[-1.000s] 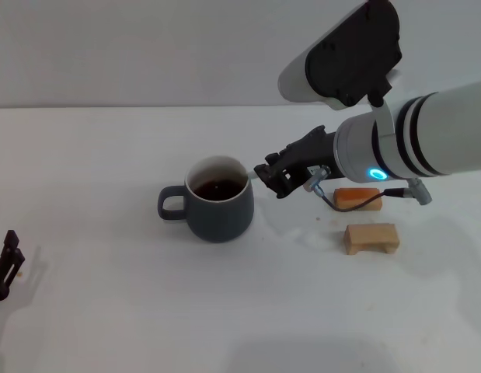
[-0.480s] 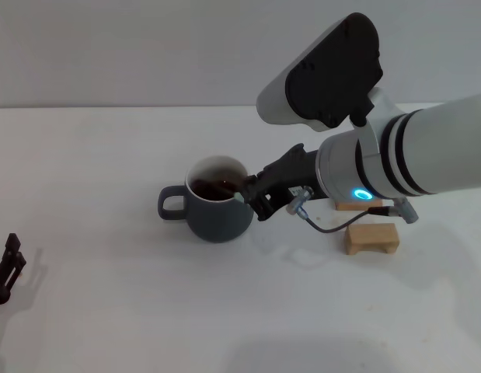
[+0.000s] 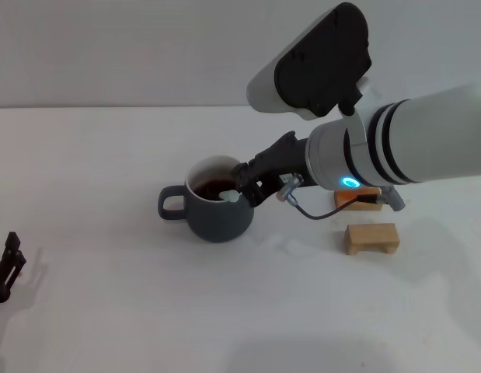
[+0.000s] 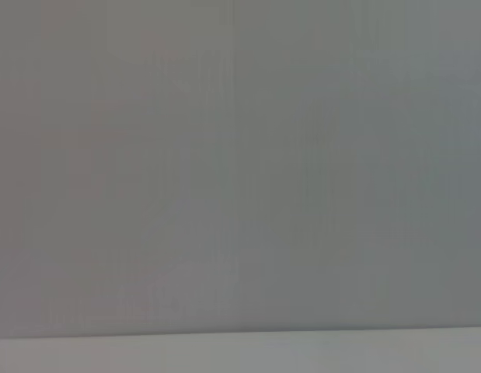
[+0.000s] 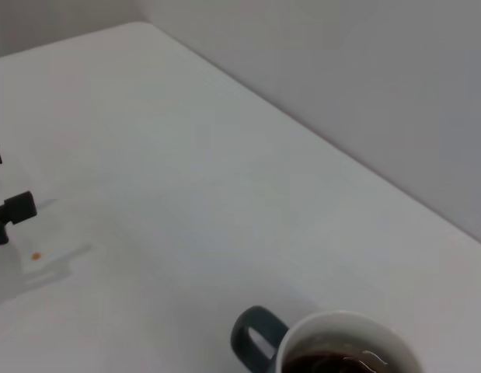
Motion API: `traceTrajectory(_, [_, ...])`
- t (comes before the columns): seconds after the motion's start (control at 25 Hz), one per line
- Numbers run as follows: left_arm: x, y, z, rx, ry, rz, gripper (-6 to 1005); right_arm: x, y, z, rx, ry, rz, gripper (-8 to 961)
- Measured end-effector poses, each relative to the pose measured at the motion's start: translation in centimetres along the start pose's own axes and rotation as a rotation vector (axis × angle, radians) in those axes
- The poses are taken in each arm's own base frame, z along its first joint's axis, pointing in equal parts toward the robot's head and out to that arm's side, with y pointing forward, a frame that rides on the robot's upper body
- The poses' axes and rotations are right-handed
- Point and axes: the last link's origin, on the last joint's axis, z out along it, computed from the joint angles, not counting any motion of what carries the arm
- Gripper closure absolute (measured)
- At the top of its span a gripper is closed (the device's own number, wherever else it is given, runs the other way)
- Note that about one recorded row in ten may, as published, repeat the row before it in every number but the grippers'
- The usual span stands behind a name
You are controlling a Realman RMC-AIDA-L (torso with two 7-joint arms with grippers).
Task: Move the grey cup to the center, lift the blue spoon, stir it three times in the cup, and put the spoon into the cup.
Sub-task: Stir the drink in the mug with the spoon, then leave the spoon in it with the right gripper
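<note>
Left gripper [image 3: 5,268], matte black, parked at the table's [image 3: 108,311] near left edge; fingers open. Mid-table, the squat slate-grey cup [image 3: 217,208] holds brown liquid. Right gripper [image 3: 252,185] pinches the blue spoon [image 3: 231,197] at its rim.

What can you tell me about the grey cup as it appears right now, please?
The grey cup is a squat, dark slate-grey mug with a white inside and one loop handle on the robot's left. It stands upright on the white table, holding dark brown liquid. The right gripper hovers at its rim, where the blue spoon's pale end shows.
</note>
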Motion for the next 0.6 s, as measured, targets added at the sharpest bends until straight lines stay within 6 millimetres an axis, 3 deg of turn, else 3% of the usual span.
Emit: traceTrajectory(0.6, [0.0,-0.1,0.4,0.000,-0.005,0.005,141,0.4,1.1,-0.7,-0.061,-0.027,0.048,922])
